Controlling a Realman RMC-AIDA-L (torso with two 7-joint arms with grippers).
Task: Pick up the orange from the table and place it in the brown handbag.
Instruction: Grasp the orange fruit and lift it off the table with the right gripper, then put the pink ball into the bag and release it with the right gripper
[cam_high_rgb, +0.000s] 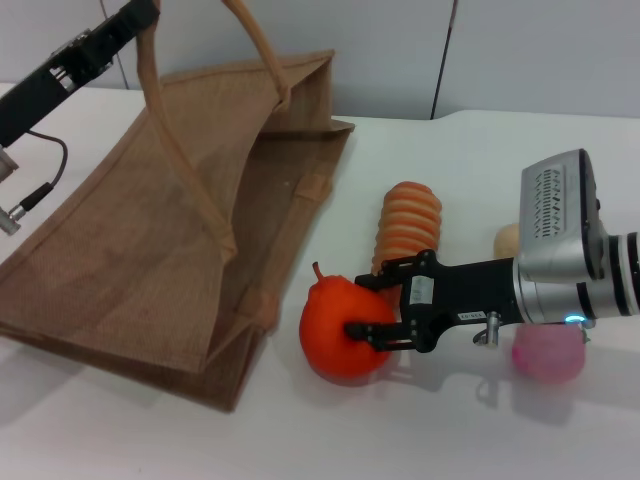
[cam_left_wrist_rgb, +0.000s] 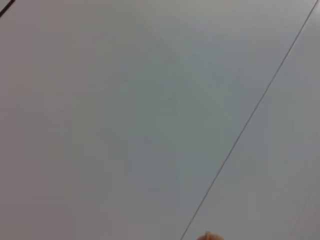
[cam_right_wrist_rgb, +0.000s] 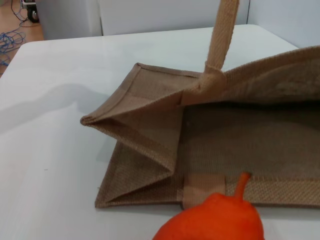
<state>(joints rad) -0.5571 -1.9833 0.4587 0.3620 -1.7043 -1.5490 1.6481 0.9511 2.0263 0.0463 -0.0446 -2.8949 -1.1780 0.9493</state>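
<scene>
Orange (cam_high_rgb: 343, 333) sits between the open fingers of the right tool (cam_high_rgb: 372, 308); only the head view shows this.

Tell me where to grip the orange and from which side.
Grip the orange across its round middle, coming in level from the robot's right, as the right gripper does now. The pointed stem end sticks up and the brown handbag blocks the left side.
</scene>
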